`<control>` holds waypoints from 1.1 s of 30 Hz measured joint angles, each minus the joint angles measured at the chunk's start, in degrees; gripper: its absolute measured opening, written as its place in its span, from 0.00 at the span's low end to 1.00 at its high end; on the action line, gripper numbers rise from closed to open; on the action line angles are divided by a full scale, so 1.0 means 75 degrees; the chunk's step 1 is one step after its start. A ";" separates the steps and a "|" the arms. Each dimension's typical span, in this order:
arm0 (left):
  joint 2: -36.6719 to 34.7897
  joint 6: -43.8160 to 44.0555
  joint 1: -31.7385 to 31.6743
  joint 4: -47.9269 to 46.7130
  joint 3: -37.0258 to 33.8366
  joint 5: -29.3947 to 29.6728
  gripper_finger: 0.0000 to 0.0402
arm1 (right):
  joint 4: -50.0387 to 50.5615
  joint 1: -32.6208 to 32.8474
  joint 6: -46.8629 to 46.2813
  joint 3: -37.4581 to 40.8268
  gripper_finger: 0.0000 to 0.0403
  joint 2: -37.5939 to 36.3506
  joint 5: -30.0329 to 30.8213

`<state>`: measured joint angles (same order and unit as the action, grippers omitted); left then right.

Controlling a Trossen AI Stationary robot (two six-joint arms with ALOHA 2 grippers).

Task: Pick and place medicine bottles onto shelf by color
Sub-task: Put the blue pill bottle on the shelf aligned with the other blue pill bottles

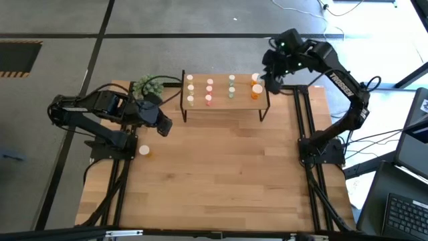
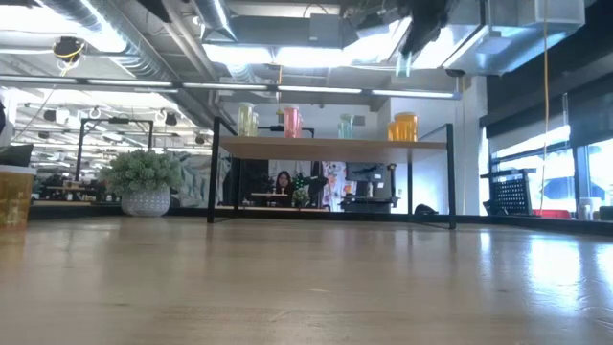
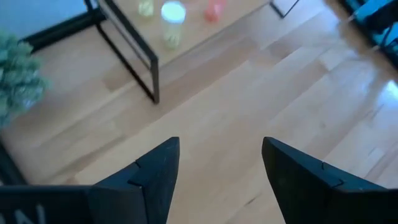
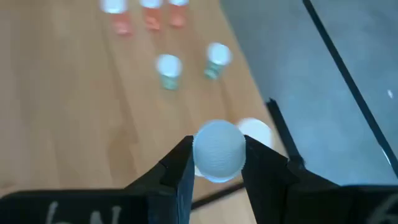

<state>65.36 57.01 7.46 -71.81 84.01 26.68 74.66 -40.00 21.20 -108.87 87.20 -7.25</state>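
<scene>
The shelf (image 1: 224,107) stands at the table's far edge with medicine bottles in columns: yellowish (image 1: 190,89), pink (image 1: 209,91), green (image 1: 231,87), orange (image 1: 257,90). In the low view they stand in the same order, yellowish (image 2: 247,120) to orange (image 2: 403,126). My right gripper (image 1: 273,84) hovers over the shelf's right end, shut on a white-capped bottle (image 4: 217,151). My left gripper (image 1: 162,126) is open above the table, in front of the shelf's left legs (image 3: 154,81). One more bottle (image 1: 144,151) stands on the table beside the left arm's base. My right gripper pinches the bottle by its round white cap (image 4: 217,134) between the two fingers (image 4: 180,168), coming from above and pointing down. The bottle is lifted clear above the shelf board. Its body is hidden under the cap, and its colour cannot be told.
A green plant ball in a pot (image 1: 147,87) sits by the shelf's left end. Another white cap (image 4: 256,130) shows on the shelf just under the held bottle. A wide stretch of bare tabletop (image 1: 227,174) lies in front of the shelf.
</scene>
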 joint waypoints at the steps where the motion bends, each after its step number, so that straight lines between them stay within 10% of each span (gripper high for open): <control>1: 0.0000 -0.0087 -0.0042 0.0103 0.0000 0.0018 0.56 | -0.0020 0.0190 -0.0022 -0.0001 0.29 0.0000 -0.0009; 17: 0.0000 -0.0685 -0.0410 0.0327 0.0000 0.0003 0.56 | -0.0772 0.2478 -0.0124 -0.0001 0.29 0.1067 0.0011; 33: 0.0003 -0.0882 -0.0407 0.0330 0.0000 -0.0114 0.56 | -0.1177 0.2584 0.0248 0.0002 0.28 0.2403 0.0033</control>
<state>65.39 50.40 4.40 -69.34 84.01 25.82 65.83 -20.62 23.05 -108.86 105.22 -7.00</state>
